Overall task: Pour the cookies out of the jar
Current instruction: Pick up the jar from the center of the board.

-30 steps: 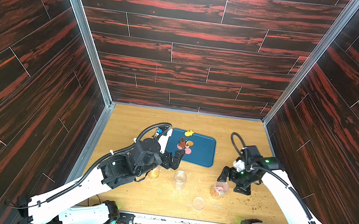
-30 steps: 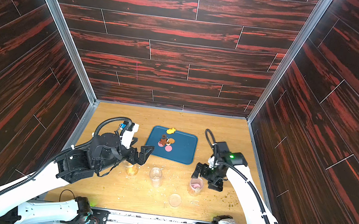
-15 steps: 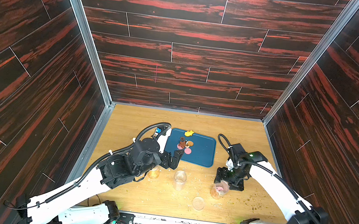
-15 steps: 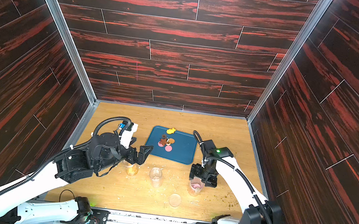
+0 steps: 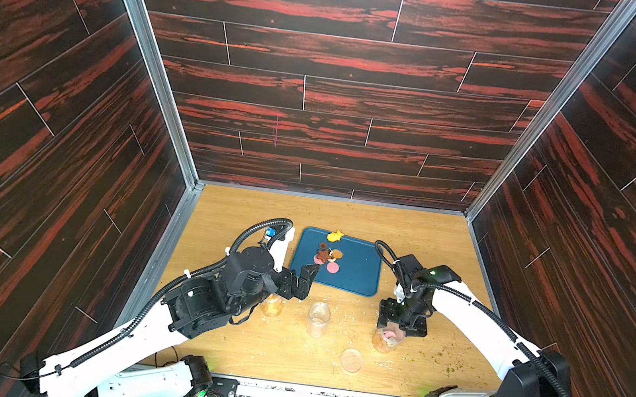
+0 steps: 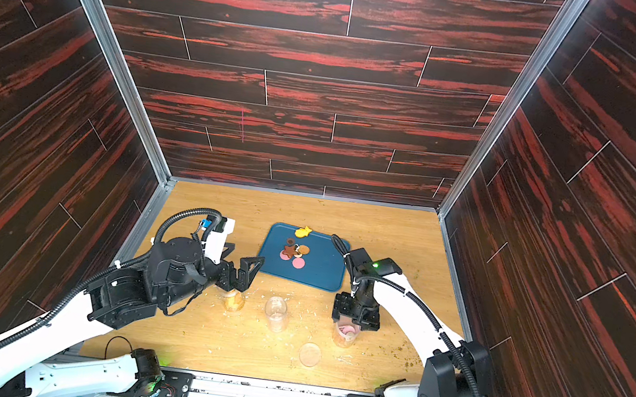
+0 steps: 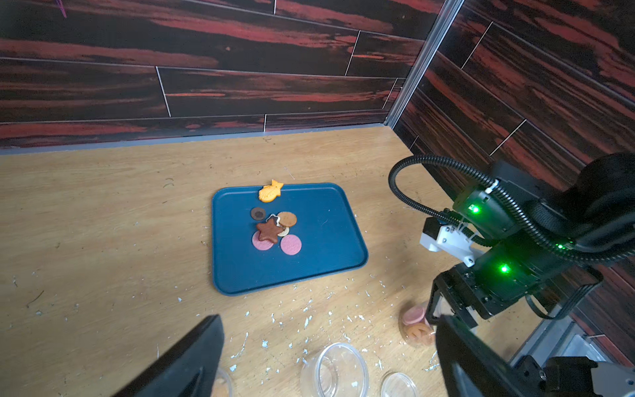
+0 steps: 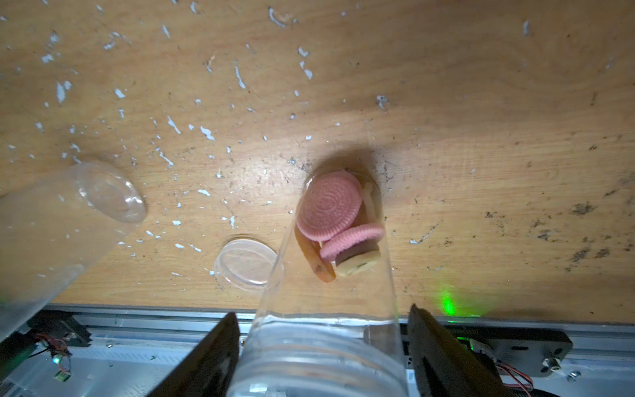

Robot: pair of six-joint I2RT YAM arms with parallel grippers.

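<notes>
My right gripper [image 8: 323, 312] hangs straight over the upright jar [image 8: 330, 285], jaws spread either side of its mouth, not pinching yet. The cookies [image 8: 328, 206] sit at its bottom; the tray [image 5: 356, 273] lies far-left of it. My left gripper [image 5: 305, 279] hangs spread, farther off.
</notes>
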